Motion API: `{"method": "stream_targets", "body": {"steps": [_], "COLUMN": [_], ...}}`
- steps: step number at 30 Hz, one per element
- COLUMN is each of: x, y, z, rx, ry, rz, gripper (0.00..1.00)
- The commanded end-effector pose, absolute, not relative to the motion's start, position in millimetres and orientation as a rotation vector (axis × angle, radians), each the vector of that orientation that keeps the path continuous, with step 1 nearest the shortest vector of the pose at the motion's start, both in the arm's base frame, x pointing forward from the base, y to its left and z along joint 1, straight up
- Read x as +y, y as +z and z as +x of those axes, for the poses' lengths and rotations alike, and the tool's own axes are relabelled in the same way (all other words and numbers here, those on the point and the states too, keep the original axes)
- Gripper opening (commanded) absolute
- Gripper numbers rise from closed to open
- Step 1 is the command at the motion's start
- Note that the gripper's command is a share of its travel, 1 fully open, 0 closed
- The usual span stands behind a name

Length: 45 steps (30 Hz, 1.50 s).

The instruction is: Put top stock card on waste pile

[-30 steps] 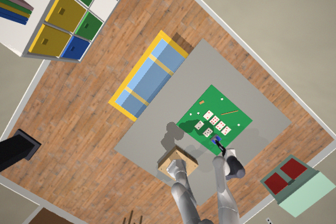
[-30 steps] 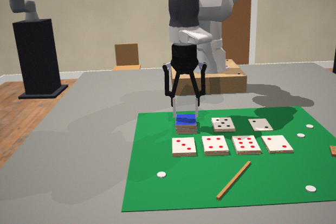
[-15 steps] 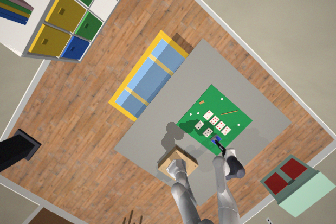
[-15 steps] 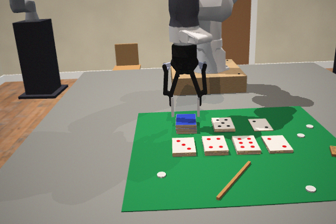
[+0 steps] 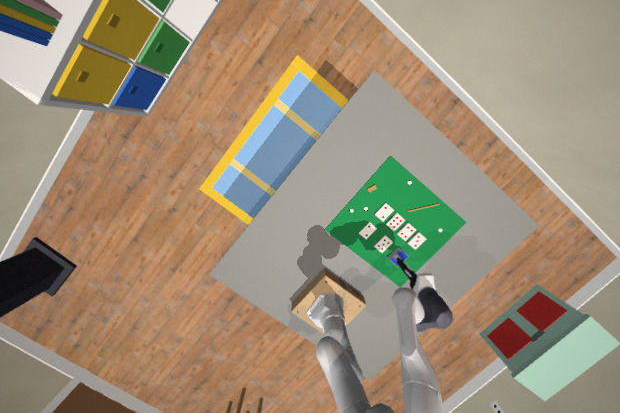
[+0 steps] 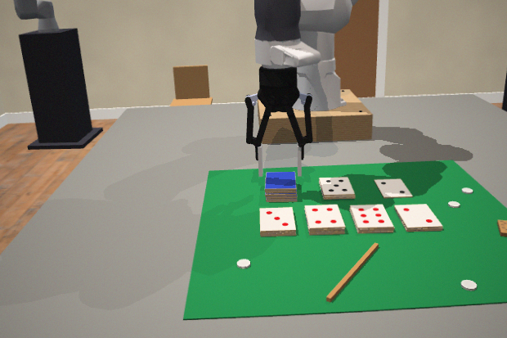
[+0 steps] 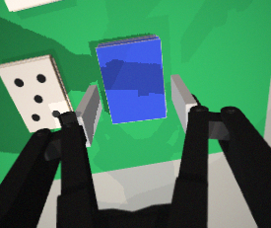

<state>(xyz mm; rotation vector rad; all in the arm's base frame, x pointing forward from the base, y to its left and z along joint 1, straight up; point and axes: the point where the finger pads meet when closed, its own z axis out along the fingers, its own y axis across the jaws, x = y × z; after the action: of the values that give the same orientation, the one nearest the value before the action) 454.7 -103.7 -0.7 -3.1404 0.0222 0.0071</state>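
The face-down stock [image 6: 280,186] is a short stack of tiles with a blue top card [image 7: 132,80], at the left end of the far row on the green mat [image 6: 352,239]. The waste pile [image 6: 336,187], topped by a card with five black pips, lies beside it and also shows in the wrist view [image 7: 34,93]. My gripper [image 6: 280,172] points straight down over the stock. In the wrist view its two fingers stand on either side of the blue card with a visible gap on each side. It is open and holds nothing. From above it shows at the mat's edge [image 5: 400,262].
A card with black pips [image 6: 393,188] lies beyond the waste pile. Several piles of red-pip cards [image 6: 352,218] form the other row. A wooden stick [image 6: 352,271] and white discs [image 6: 243,263] lie on the mat. The arm's wooden base [image 6: 315,120] stands behind.
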Motion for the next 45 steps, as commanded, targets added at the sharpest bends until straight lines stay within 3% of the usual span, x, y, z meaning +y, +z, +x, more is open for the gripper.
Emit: {"method": "stream_targets", "body": {"steps": [1, 45], "x": [-103, -102], "y": [-1, -11], "z": [456, 458], "rx": [0.014, 0.014], "ry": [0.001, 0.001], "rz": [-3.14, -3.14], "gripper": [0.5, 0.5]}}
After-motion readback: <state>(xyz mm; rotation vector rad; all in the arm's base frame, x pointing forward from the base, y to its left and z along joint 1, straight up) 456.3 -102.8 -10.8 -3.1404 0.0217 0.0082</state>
